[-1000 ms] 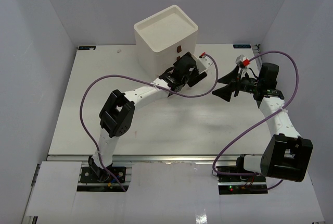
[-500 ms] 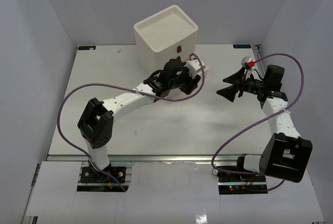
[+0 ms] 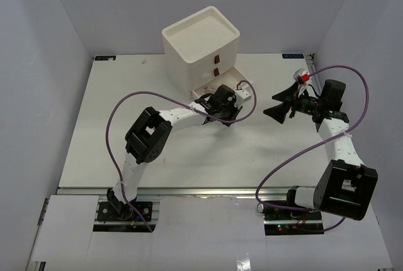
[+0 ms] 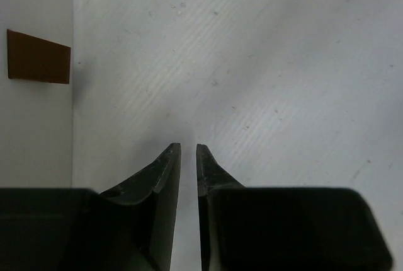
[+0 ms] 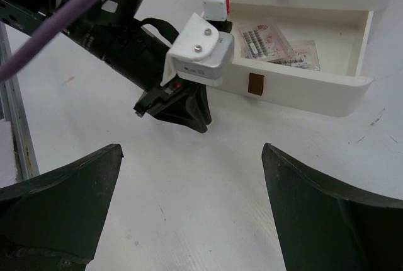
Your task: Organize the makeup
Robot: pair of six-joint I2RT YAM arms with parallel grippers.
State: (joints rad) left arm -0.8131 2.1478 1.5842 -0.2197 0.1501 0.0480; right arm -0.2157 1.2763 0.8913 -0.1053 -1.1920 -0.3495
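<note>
Two flat white red-printed packets (image 5: 267, 39) lie in the pulled-out bottom drawer (image 5: 302, 85) of the white box (image 3: 201, 41). No other makeup is in view. My left gripper (image 3: 225, 118) hovers low over the table just in front of that drawer (image 3: 217, 84). In its wrist view, the left gripper (image 4: 188, 148) has its jaws almost together with only a thin slit and nothing between them. My right gripper (image 3: 277, 104) stands open and empty to the right, pointing at the left gripper (image 5: 179, 107). In its own view, the right gripper (image 5: 192, 148) has bare table between its fingers.
The box stands at the back centre with two dark red handles (image 3: 217, 58) on its shut upper drawers. A drawer front with a dark red handle (image 4: 38, 57) fills the left edge of the left wrist view. Purple cables loop over both arms.
My left gripper has drawn back from the box front toward me and its jaws have come together. The bottom drawer now shows pulled out. My right gripper shifted slightly right.
</note>
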